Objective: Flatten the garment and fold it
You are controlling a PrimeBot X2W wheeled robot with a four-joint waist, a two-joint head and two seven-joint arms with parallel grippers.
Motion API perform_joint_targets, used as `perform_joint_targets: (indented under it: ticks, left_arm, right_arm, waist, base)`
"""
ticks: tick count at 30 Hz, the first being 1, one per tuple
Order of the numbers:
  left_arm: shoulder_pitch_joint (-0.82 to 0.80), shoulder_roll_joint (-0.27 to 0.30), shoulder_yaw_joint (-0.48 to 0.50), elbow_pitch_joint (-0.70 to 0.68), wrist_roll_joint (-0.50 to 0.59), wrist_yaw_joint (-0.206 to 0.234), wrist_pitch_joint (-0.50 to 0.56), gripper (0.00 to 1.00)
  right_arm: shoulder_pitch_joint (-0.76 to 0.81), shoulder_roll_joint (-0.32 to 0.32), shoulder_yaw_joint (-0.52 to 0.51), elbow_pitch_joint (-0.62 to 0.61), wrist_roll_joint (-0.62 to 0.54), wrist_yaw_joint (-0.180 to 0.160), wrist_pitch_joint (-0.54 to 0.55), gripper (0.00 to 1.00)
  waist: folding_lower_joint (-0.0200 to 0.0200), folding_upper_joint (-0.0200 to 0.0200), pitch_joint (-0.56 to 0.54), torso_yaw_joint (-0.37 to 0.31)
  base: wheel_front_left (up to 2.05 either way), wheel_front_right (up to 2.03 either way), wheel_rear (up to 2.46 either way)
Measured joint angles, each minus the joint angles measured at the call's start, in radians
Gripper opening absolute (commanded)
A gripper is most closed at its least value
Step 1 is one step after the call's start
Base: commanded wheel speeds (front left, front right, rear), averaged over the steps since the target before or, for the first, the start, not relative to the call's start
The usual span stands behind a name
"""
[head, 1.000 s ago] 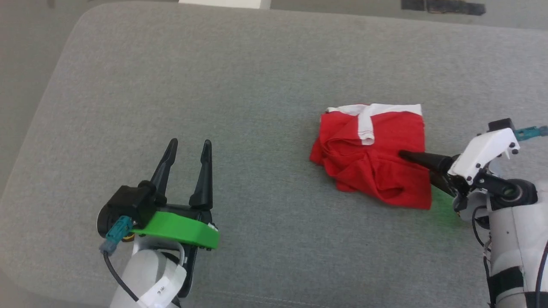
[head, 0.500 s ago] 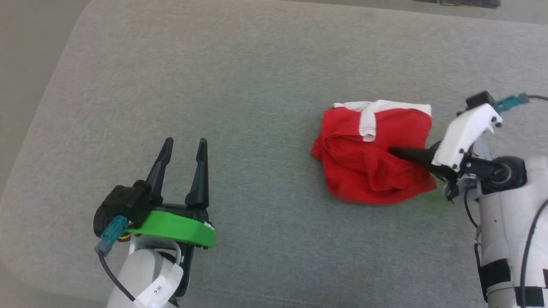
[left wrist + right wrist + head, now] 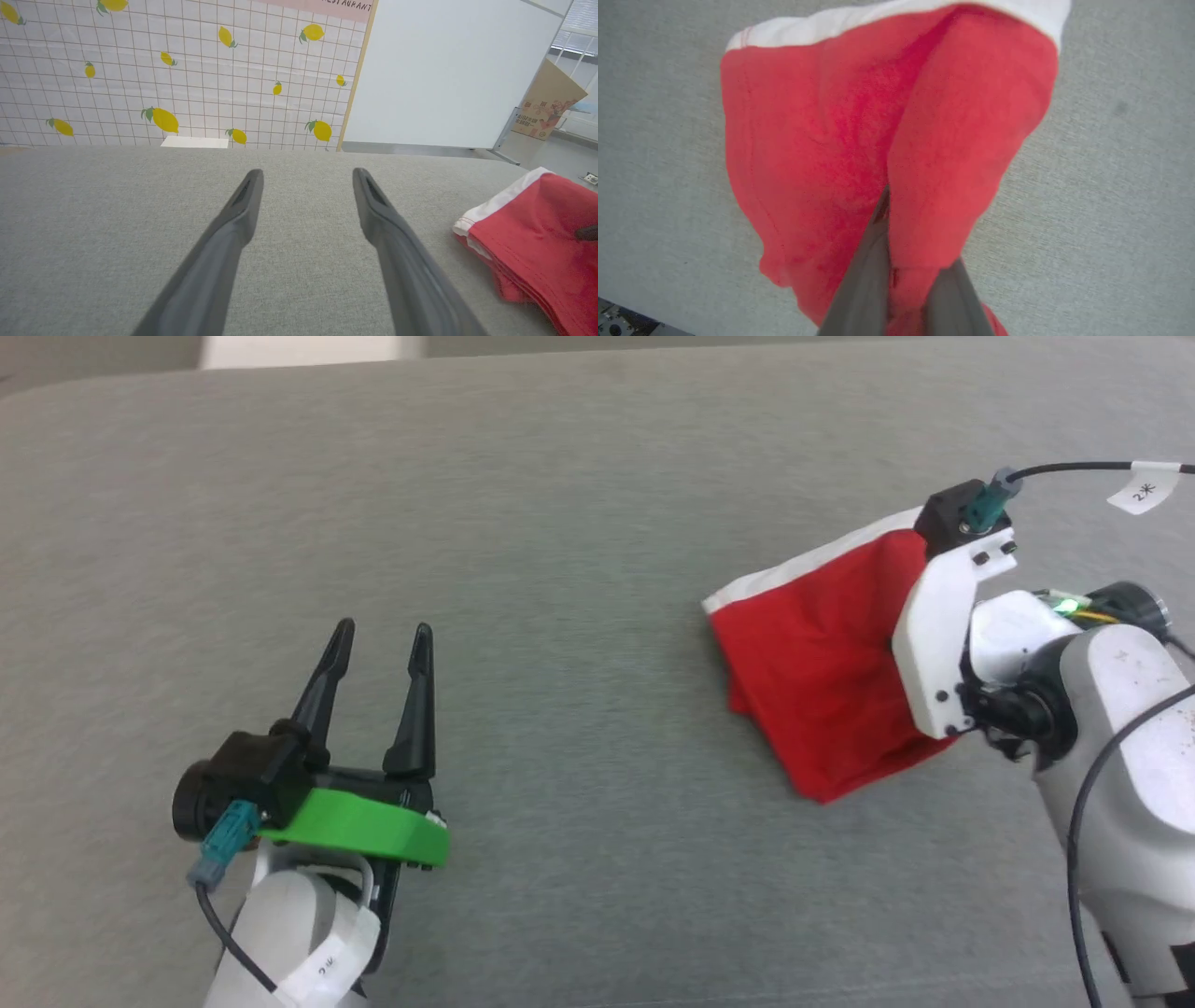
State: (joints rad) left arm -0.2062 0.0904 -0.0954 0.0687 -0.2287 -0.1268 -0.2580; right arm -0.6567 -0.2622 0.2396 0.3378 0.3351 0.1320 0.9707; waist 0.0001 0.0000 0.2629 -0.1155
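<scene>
On grey surface (image 3: 560, 523), one red garment (image 3: 812, 653)

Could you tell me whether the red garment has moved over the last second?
Yes: the garment, then lying crumpled on the grey cushion, now hangs raised above it from the right pincer, shut on its cloth.

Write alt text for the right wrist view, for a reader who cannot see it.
The right gripper is shut on a fold of the red garment, whose white trim runs along the top. A grey fabric surface lies behind it.
</scene>
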Motion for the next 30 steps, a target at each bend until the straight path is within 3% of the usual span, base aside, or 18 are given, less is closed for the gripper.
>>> perform_joint_targets:
  ticks: [4,13,23,30]
  left_arm:
    - [-0.027,0.028,-0.019,-0.012,0.009,0.000,0.000,1.00]
    - [-0.078,0.123,-0.043,-0.043,0.027,0.000,0.000,1.00]
    - [-0.095,0.193,-0.042,-0.112,0.042,0.000,0.038,1.00]
    - [-0.094,0.202,-0.045,-0.132,0.045,0.001,0.060,1.00]
  right_arm:
    - [-0.027,-0.036,-0.001,0.044,-0.068,0.000,-0.088,0.00]
    - [-0.122,-0.028,-0.177,0.225,-0.255,0.000,-0.330,0.00]
    - [-0.205,-0.023,-0.443,0.349,-0.524,0.000,-0.533,0.00]
    - [-0.215,0.002,-0.603,0.398,-0.636,0.000,-0.636,0.00]
  waist:
    - [0.0000,0.0000,0.016,-0.074]
    - [0.0000,0.0000,0.107,-0.198]
    - [0.0000,0.0000,0.232,-0.271]
    - [0.0001,0.0000,0.271,-0.274]
  base:
    - [0.00,0.00,0.00]
    - [0.00,0.00,0.00]
    - [0.00,0.00,0.00]
    - [0.00,0.00,0.00]
